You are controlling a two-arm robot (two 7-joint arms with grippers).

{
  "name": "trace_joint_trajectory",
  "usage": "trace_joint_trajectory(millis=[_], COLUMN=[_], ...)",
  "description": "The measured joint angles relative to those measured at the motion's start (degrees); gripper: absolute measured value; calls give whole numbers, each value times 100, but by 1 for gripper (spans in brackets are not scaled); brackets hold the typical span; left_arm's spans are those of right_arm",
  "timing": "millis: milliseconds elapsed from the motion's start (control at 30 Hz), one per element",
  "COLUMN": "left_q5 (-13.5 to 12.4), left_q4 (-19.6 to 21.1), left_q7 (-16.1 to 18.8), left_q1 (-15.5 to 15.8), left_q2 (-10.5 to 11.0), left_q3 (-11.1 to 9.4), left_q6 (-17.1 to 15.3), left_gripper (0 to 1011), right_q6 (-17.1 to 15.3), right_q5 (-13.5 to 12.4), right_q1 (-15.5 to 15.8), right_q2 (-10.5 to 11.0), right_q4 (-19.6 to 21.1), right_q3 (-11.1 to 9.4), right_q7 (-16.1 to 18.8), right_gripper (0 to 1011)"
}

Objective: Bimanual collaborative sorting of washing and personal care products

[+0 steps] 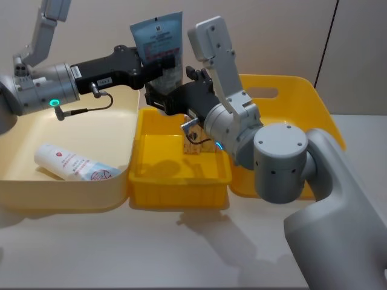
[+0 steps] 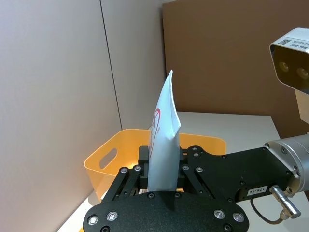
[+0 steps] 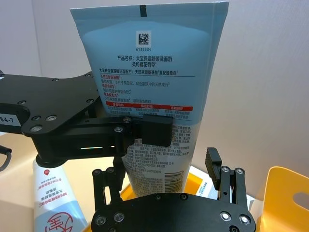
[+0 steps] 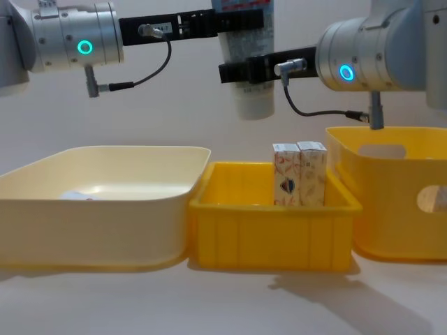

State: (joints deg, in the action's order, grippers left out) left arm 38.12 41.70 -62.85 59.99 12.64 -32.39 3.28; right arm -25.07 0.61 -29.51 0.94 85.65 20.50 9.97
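Two cartons upright in small yellow bin. Left tool pinching pouch above; right tool spread around its lower end.

Held tube: code "6135624", Chinese print; arm tag perhaps "84-7".

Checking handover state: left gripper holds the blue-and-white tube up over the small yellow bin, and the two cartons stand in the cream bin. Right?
Not quite. The left gripper does hold the tube above the small yellow bin, but the chest view shows the two cartons standing in that yellow bin, not in the cream bin.
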Motion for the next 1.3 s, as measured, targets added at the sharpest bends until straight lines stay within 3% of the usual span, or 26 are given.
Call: trace_joint_trajectory(millis=[333, 1300], left_q5=[8, 7], left_q4=[54, 90], left_q7=[44, 75], left_q1=[-18, -33], left_q2=[21, 37], left_q3=[-11, -20], left_q6=[12, 28], left_gripper=[278, 278], right_q6=[11, 20], right_q5=[12, 21], right_q1=[-4, -4], right_q2=[-9, -17], right_q4=[-14, -24], right_q3=[-4, -6], right_q7=[5, 9], right_gripper=[902, 731])
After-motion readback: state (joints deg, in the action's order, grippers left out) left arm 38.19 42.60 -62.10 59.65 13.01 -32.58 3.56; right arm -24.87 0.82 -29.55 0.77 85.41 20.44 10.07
